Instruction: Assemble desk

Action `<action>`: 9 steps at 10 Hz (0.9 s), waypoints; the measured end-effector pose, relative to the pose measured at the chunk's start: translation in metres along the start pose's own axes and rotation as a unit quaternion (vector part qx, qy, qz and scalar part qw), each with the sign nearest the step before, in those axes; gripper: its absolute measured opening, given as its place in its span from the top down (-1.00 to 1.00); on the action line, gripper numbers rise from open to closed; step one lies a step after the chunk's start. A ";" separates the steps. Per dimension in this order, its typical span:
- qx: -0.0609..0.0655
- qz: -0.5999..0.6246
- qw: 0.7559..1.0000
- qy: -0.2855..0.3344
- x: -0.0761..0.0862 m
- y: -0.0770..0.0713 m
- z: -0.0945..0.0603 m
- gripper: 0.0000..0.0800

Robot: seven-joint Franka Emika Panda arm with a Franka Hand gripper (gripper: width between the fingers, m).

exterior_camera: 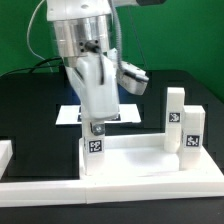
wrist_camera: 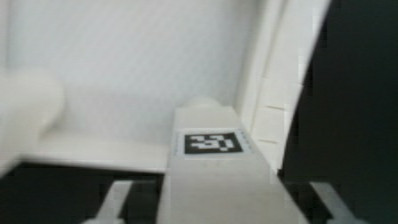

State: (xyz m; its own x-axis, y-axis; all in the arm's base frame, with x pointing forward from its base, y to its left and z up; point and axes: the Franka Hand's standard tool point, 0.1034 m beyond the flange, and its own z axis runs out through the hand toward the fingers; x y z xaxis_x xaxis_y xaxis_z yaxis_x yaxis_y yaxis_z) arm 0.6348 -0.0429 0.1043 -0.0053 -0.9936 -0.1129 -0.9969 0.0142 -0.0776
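The white desk tabletop (exterior_camera: 140, 160) lies flat near the front, and two white tagged legs (exterior_camera: 176, 112) (exterior_camera: 192, 132) stand upright on its end at the exterior view's right. My gripper (exterior_camera: 96, 127) points straight down and is shut on a third white leg (exterior_camera: 96, 152), which stands upright at the tabletop's corner at the exterior view's left. In the wrist view this leg (wrist_camera: 214, 150) runs between my fingers (wrist_camera: 125, 200) with its tag facing the camera. The tabletop's surface (wrist_camera: 143, 60) and raised rim (wrist_camera: 276, 70) lie beyond it.
A long white border rail (exterior_camera: 110, 192) runs along the front, with another piece (exterior_camera: 5, 152) at the exterior view's left edge. The marker board (exterior_camera: 70, 113) lies on the black table behind my gripper. A rounded white shape (wrist_camera: 25, 115) shows beside the leg in the wrist view.
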 end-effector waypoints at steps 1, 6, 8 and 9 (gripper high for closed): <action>0.004 0.044 0.999 0.000 0.001 0.000 0.000 0.27; 0.000 0.114 0.993 0.010 0.002 0.001 -0.001 0.17; 0.003 0.111 0.994 0.010 -0.001 -0.001 -0.002 -0.29; 0.012 0.106 0.994 0.004 -0.012 -0.004 -0.015 -0.55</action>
State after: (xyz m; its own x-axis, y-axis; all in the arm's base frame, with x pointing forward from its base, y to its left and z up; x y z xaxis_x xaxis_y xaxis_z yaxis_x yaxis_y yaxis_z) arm 0.6377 -0.0328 0.1205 -0.2164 -0.9687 -0.1216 -0.9710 0.2265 -0.0762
